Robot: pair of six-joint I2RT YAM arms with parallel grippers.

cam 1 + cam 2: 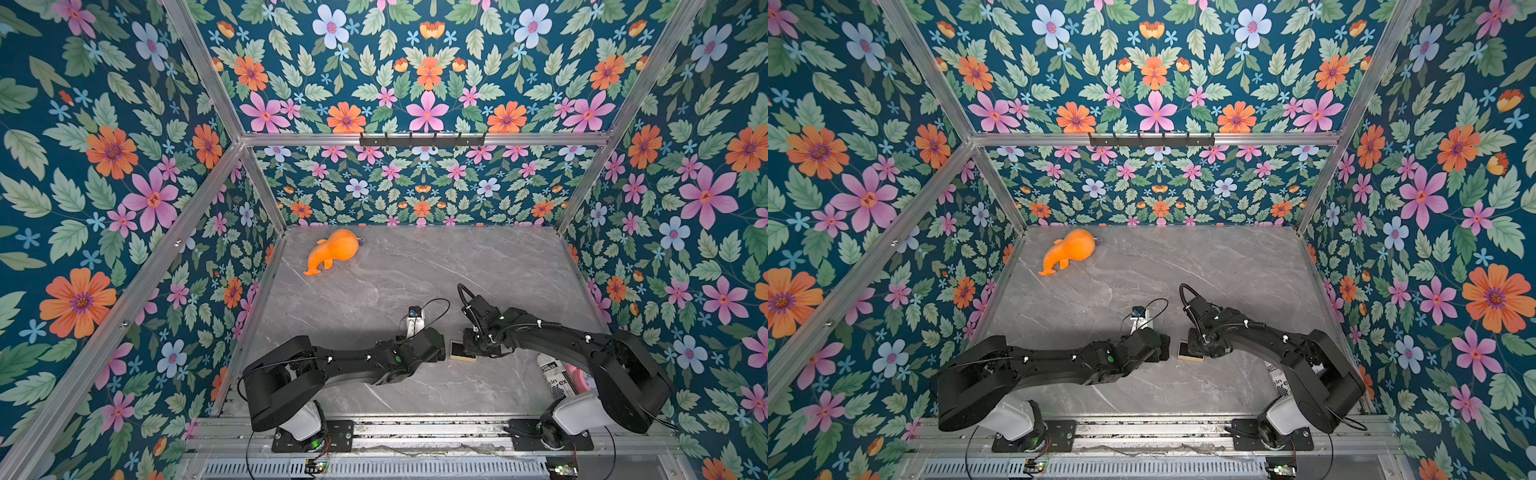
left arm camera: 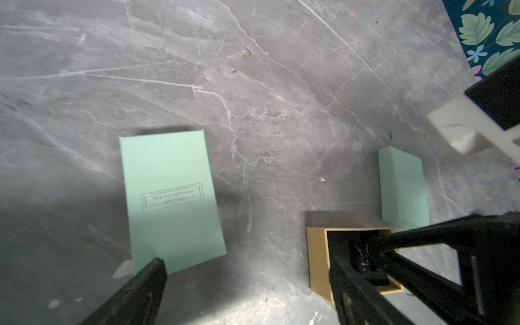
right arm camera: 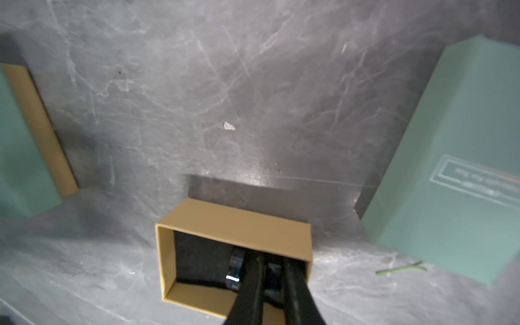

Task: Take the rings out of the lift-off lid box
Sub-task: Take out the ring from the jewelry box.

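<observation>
- Rings (image 3: pixel 233 267) lie in the bottom of the open tan box (image 3: pixel 233 216), directly beneath your right hand (image 3: pixel 270 259). All you can see is small dark pieces with a bluish glint against the black lining, too blurred to count.
- Your right hand is dipped inside the box, its fingers close together with only a slim gap. Something bluish sits in that gap, but you cannot tell whether a ring is actually pinched.
- Your left hand (image 2: pixel 247 263) has its fingers wide apart, with nothing between them but bare tabletop (image 2: pixel 253 112). The mint-green lid (image 2: pixel 168 197) lies flat below one finger, and the box sits by the other.
- Expect the rings to be very light, stiff, thin and probably slick. A hard squeeze could flick one away rather than hold it.
- The best hold is likely across the band, with one finger inside the hoop and one outside. A ring lying flat on the lining gives you little to get under.
- The box looks like light card. It will probably slide or tip if a finger drags on its wall, so lift straight up. Steady it with your left hand if it shifts.
- Dark rings on a dark lining are hard to check, so look at your fingertips before carrying anything off.
</observation>
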